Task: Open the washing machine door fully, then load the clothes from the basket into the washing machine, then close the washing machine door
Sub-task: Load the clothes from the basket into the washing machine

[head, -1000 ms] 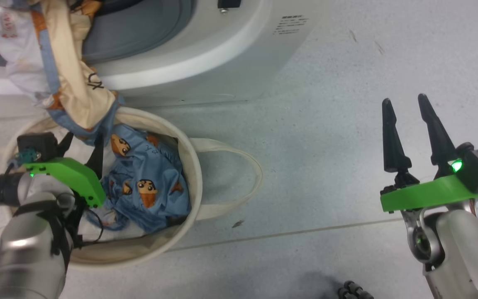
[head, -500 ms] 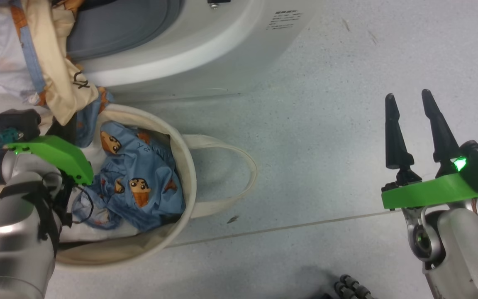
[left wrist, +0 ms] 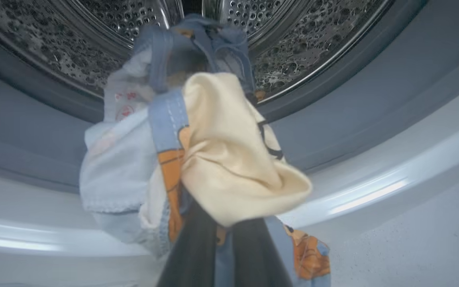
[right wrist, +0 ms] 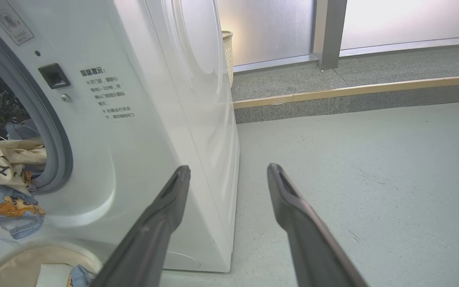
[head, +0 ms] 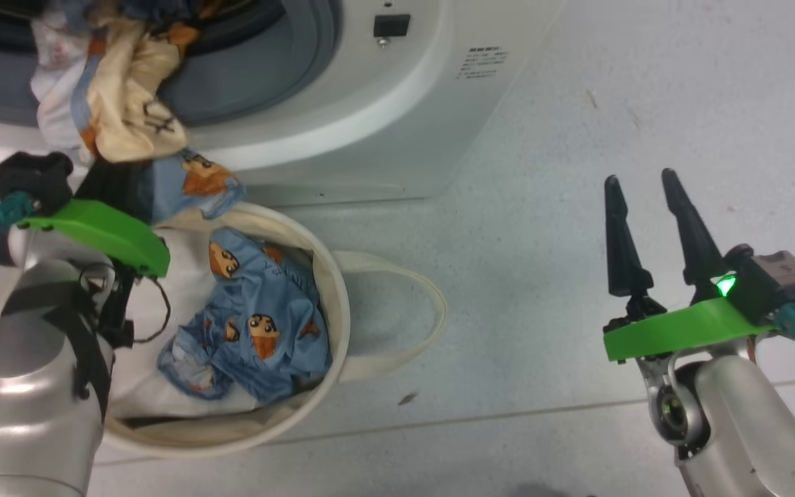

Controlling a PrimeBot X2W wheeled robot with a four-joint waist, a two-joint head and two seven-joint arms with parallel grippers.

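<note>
A bunch of clothes (head: 118,114) hangs at the upper left of the head view, right at the mouth of the washing machine (head: 397,103). It is blue, cream and white, with orange-brown cartoon faces on it. Its top lies over the grey rubber ring (head: 266,90). Its blue bottom end hangs just above the rim of the basket (head: 339,310).

In the left wrist view the same bunch (left wrist: 221,159) is in the middle of the picture, in front of the shiny drum (left wrist: 313,52) with its little holes. The left claw (left wrist: 223,235) comes up from the bottom edge. Its two dark fingers are close together and pinch the cloth between them. The tips are hidden under a cream fold. In the head view this claw (head: 111,190) is at the left, just under the bunch.

The basket stands at the lower left of the head view, on the floor (head: 577,138), just in front of the washer. The rest of the clothes (head: 259,331) lie inside it, toward its right side, on white padding (head: 183,276). One loop handle (head: 432,310) lies flat on the floor to the right.

The right claw (head: 653,228) is at the lower right, well apart from the basket. Its fingers are spread apart and hold nothing. In the right wrist view that claw (right wrist: 229,175) points past the white side of the washer (right wrist: 153,119) at the bare floor.
</note>
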